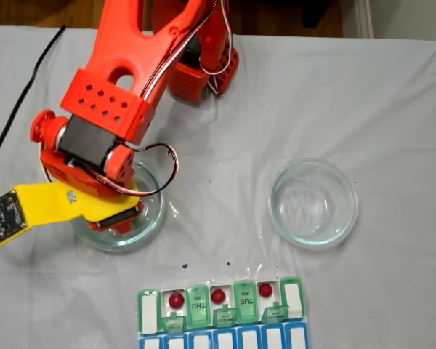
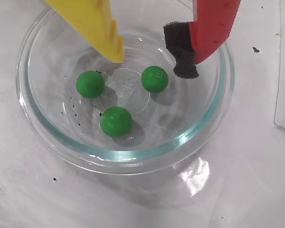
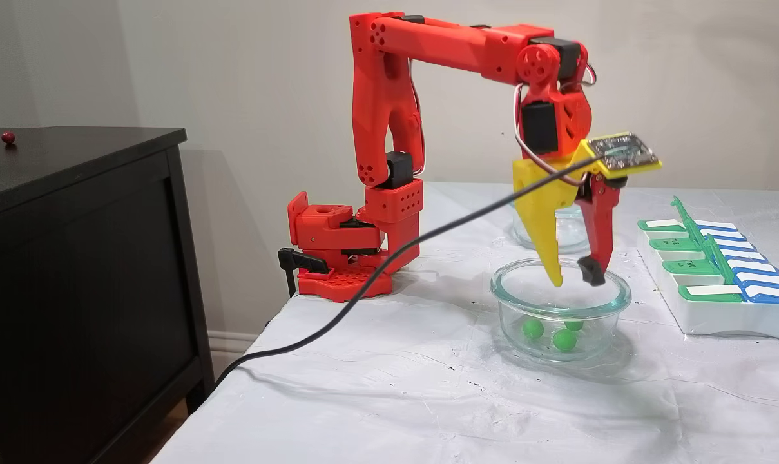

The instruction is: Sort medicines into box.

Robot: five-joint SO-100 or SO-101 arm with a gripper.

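Hovering over a round clear glass dish [image 2: 61, 137], the claw [image 2: 154, 59] stands with jaws parted and nothing between them: yellow pointed finger at 11 o'clock in the wrist view, red finger with a black foam pad at 1 o'clock.

Contents of dish, left to right in the wrist view:
- small bright green ball [image 2: 90, 84], at 9 o'clock from the dish centre;
- small bright green ball [image 2: 116, 121], at 6 o'clock, farthest from the tips;
- small bright green ball [image 2: 155, 79], at 2 o'clock, just below the gap between the fingers and nearest the red one.

Governing relation, judged: the third ball lies almost straight beneath the parted tips, so a short descent should straddle it.

Also on the table [image 1: 392, 109]: a second clear glass dish [image 1: 276, 211], and the white pill organizer with translucent green lids [image 1: 149, 309] holding three dark red balls [image 1: 218, 296].
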